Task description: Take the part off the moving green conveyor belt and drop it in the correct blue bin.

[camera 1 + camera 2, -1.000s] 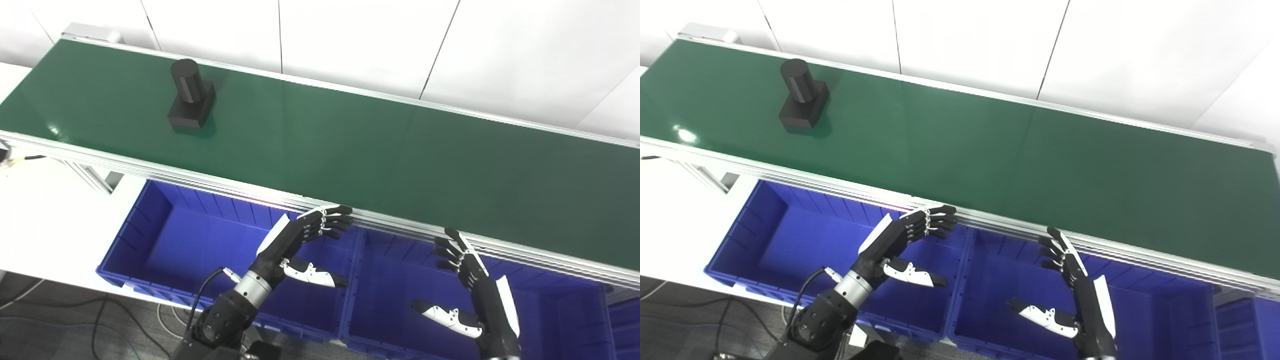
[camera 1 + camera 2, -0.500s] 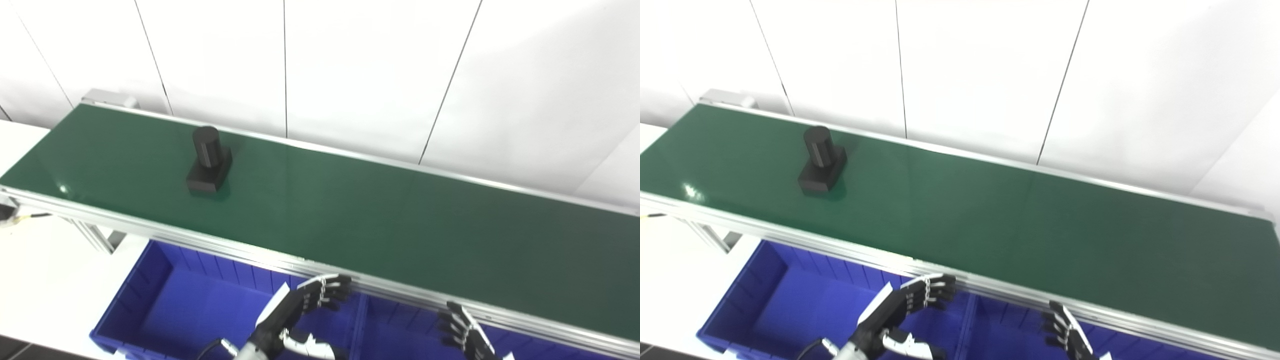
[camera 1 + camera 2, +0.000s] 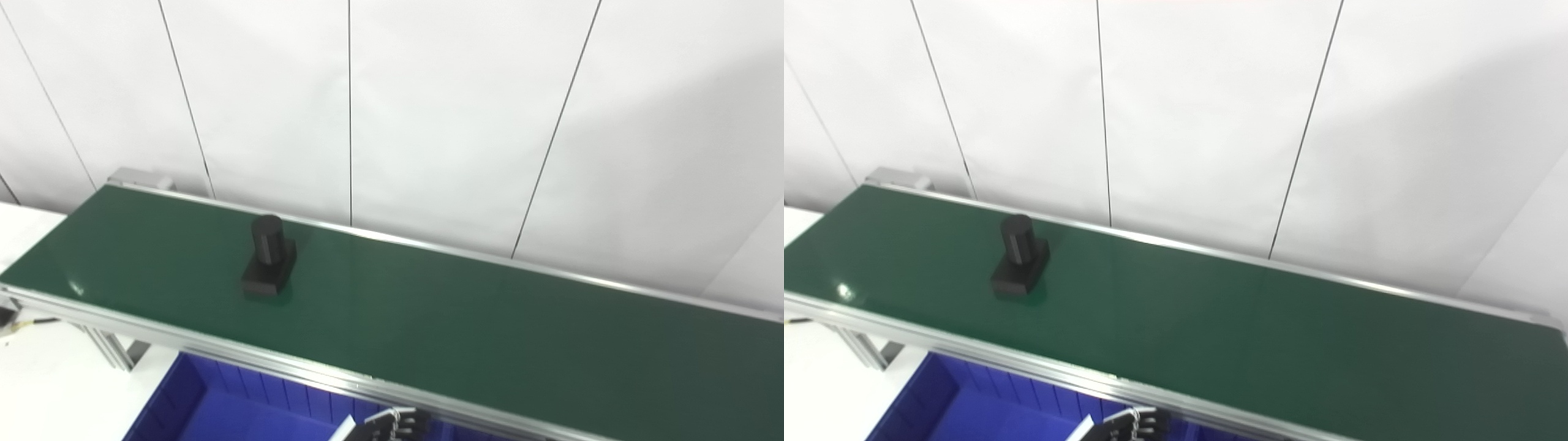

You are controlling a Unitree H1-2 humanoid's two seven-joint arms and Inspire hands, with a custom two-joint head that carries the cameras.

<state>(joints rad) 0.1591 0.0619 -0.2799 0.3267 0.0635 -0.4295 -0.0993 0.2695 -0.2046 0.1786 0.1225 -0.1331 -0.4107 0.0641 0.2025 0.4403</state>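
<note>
**Part sitting upper left of the left hand, no grasp yet**

The black part [image 3: 268,257] is standing on the green conveyor belt [image 3: 465,331] in the left-centre of the frame – a square base flat on the belt with a round post sticking straight up, so its long axis is running vertical. It is sitting closer to the belt's far rail than to the near one.

Only the left hand [image 3: 392,427] is showing, and just barely – dark fingers [image 3: 1136,424] are peeking in at the bottom edge, right below the belt's near aluminium rail [image 3: 245,358]. They are looking curled rather than spread, but too little is in view, so I cannot tell whether they are released or clenched. Nothing is visibly being held. The right hand is lying out of both views.

The key relation: the part is lying up and to the left of the left hand's fingers, well apart, across most of the belt's width. Judging by that, the left hand is the nearer one, and a hand is likely needing to rise over the rail and reach toward the far side for the post.

A corner of a blue bin [image 3: 202,410] is showing at lower left, beneath the belt. A white panelled wall [image 3: 429,122] is filling the upper frame.
</note>
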